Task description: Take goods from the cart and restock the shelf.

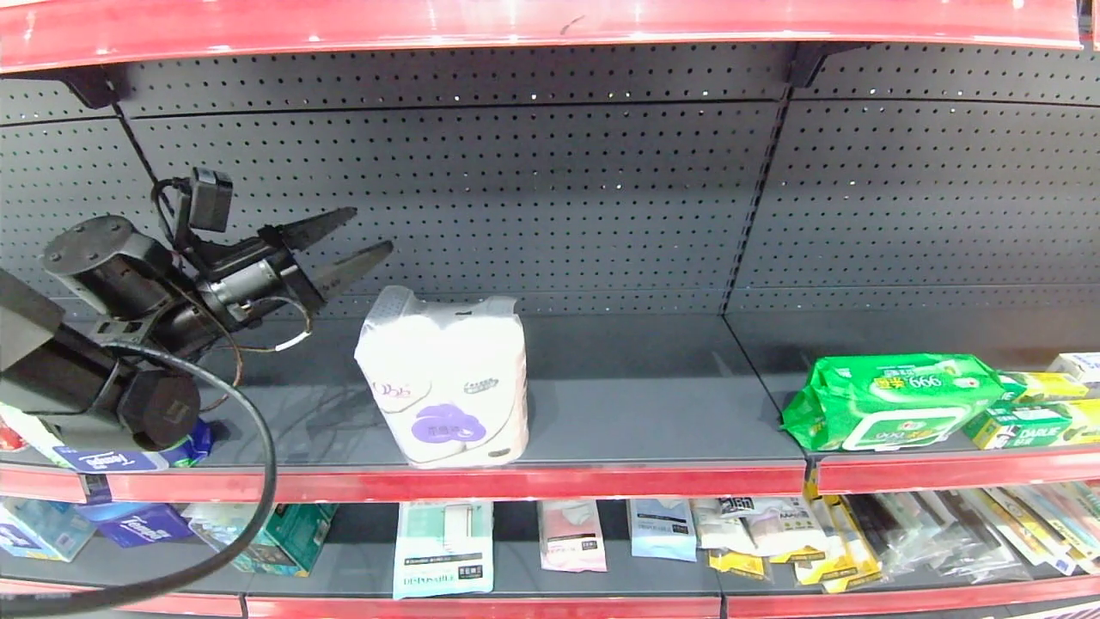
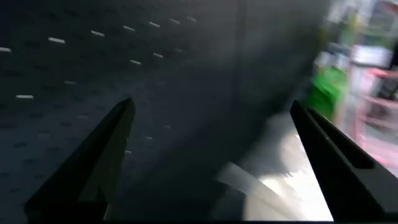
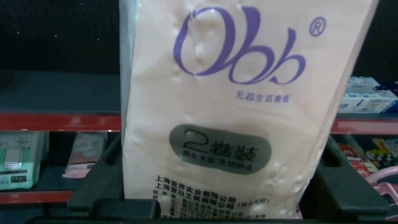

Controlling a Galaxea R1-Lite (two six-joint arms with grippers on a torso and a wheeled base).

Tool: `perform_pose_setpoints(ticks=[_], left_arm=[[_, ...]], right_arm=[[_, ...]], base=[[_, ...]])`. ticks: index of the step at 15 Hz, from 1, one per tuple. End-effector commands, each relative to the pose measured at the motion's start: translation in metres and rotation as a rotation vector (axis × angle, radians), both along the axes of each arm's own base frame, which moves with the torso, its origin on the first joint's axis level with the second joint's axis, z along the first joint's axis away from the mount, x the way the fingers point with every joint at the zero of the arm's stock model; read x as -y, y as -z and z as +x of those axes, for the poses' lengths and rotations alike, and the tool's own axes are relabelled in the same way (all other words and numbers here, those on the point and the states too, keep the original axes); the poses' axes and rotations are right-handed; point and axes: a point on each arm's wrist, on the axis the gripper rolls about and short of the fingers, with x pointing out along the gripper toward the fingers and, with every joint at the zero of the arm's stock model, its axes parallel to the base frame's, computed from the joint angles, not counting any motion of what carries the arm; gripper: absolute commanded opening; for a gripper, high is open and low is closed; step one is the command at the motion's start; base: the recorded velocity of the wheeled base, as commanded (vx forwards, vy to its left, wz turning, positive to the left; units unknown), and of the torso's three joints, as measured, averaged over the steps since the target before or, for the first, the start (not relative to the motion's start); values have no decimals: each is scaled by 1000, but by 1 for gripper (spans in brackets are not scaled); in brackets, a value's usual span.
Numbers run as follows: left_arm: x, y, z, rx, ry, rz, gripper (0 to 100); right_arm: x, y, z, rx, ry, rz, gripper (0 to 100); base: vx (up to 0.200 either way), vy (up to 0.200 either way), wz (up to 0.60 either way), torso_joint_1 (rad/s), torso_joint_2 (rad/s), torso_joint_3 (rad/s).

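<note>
A white pack of toilet rolls with purple print point(image 1: 443, 378) stands upright near the front of the grey shelf point(image 1: 636, 404). My left gripper point(image 1: 372, 229) hangs open just left of and above that pack, with nothing between its fingers; the left wrist view has it point(image 2: 211, 104) pointing at the pegboard back. A second white pack with purple print point(image 3: 242, 106) sits between the fingers point(image 3: 93, 186) of my right gripper point(image 3: 221, 193), which is shut on it, in front of red-edged shelves.
A green wet-wipes pack point(image 1: 894, 400) and small green-yellow boxes point(image 1: 1023, 421) lie on the shelf section to the right. A blue tissue pack point(image 1: 129, 460) sits at the left under my arm. Flat packets point(image 1: 443, 546) line the lower shelf. Bare shelf lies between the roll pack and the divider.
</note>
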Motion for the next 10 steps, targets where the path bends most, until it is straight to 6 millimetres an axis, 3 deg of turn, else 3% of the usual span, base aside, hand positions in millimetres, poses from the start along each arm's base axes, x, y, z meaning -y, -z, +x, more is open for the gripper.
perform_pose_setpoints(ticks=[1, 4, 6, 8, 9, 10], left_arm=[[-5, -6, -7, 8, -84, -30, 100], [-30, -3, -6, 9, -314, -64, 100], [-38, 0, -1, -41, -562, -131, 100], [-48, 0, 3, -89, -944, -167, 100], [-54, -5, 0, -138, -1097, -168, 100], [-53, -12, -12, -199, -1102, -156, 100]], right_arm=[[0, 1, 1, -6, -4, 0, 0], [0, -1, 3, -10, -16, 1, 0], [0, -4, 3, 1, -17, 2, 0], [0, -7, 4, 1, -14, 1, 0], [-1, -11, 7, -7, -10, 0, 0], [-1, -16, 9, -9, 13, -1, 0]], base=[[0, 0, 0, 0, 0, 0], [0, 0, 0, 0, 0, 0], [0, 0, 0, 0, 0, 0], [0, 0, 0, 0, 0, 0], [0, 0, 0, 0, 0, 0], [0, 0, 0, 0, 0, 0]])
